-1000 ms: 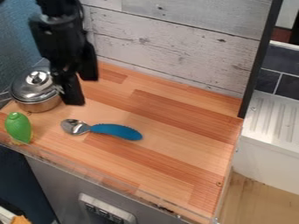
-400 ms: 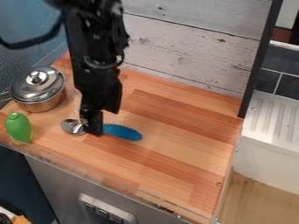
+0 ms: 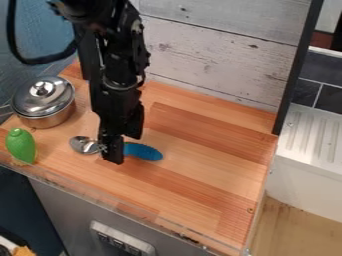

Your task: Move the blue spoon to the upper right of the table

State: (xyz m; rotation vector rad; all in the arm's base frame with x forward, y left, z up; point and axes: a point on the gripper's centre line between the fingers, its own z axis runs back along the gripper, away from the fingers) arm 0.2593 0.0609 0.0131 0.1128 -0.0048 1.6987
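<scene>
Hiding mid of blue spoon (image 3: 145,151), blk claw (image 3: 124,148)

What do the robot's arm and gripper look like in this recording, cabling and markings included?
The arm is black, built of chunky, angular segments with a few pale glints. A thick black cable loops out beside its upper part. The gripper is black too, narrow and blocky. I can't make out any markings.

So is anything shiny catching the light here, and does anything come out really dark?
Camera view: bright glints on the metal pot lid and on the blue spoon's metal bowl; also in the camera view, the black arm comes out very dark, its parts partly merging.
</scene>
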